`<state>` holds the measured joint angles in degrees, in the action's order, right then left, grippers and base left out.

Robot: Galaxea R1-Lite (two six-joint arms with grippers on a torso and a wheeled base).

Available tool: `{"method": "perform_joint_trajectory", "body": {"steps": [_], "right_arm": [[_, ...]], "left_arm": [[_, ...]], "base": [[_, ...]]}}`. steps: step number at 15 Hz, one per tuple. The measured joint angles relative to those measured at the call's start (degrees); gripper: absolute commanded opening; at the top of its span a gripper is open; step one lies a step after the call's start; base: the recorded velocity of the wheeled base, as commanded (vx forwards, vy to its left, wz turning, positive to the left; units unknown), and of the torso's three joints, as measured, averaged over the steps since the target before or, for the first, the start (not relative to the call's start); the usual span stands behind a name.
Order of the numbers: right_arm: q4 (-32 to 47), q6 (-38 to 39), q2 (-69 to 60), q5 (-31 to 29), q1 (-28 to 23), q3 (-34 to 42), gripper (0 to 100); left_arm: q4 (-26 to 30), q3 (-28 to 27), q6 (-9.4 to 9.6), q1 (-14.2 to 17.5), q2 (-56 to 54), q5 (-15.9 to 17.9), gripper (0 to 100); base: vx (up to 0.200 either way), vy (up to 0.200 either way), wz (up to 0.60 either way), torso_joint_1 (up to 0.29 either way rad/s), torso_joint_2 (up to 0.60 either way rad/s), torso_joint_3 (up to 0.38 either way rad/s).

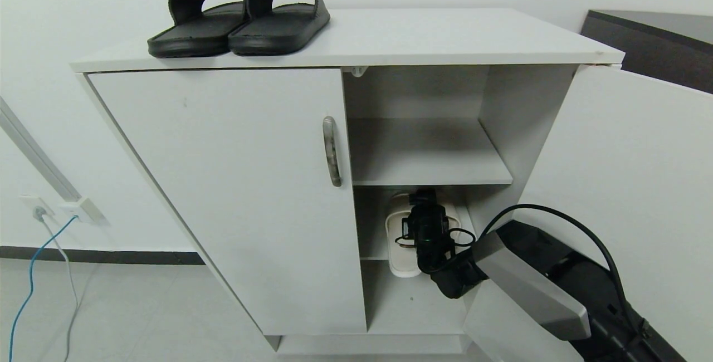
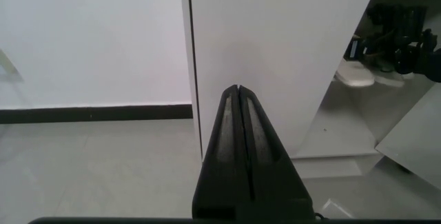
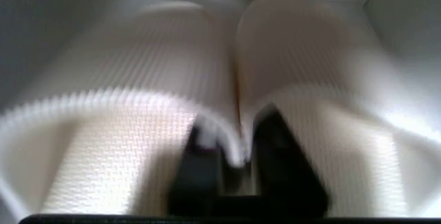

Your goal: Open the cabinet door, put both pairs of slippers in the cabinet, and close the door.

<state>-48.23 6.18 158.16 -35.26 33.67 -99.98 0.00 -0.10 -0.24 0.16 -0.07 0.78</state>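
A pair of black slippers [image 1: 239, 16] rests side by side on the left of the white cabinet's top [image 1: 445, 39]. The cabinet's right door [image 1: 629, 184] stands open; the left door [image 1: 223, 184] is closed. Inside on the lower shelf lies a pair of white slippers [image 1: 400, 250] [image 3: 138, 93]. My right gripper [image 1: 424, 201] [image 3: 234, 145] is inside that compartment, opening at the two slippers' touching inner strap edges. My left gripper [image 2: 238, 93] is shut with nothing in it, low in front of the closed left door. From there the white slippers [image 2: 358, 78] show at the far side.
The upper shelf [image 1: 423, 156] in the open half is bare. A metal handle [image 1: 332, 150] is on the closed door's right edge. A wall socket with a blue cable [image 1: 39, 209] sits low at the left. Dark furniture [image 1: 652, 39] stands behind the open door.
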Motion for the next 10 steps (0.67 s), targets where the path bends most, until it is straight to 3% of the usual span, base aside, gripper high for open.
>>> {"method": "perform_joint_trajectory", "body": {"steps": [5, 10], "right_arm": [[-1.78, -0.02, -0.28, -0.35, 0.10, 2.05, 100], [-5.50, 0.35, -4.83, -1.06, 1.58, 12.91, 100]], "left_arm": [[0.00, 0.00, 0.02, -0.02, 0.00, 0.01, 0], [0.00, 0.00, 0.00, -0.02, 0.00, 0.01, 0]], "base": [[0.000, 0.000, 0.00, 0.000, 0.00, 0.000], [0.000, 0.000, 0.00, 0.000, 0.00, 0.000]]}}
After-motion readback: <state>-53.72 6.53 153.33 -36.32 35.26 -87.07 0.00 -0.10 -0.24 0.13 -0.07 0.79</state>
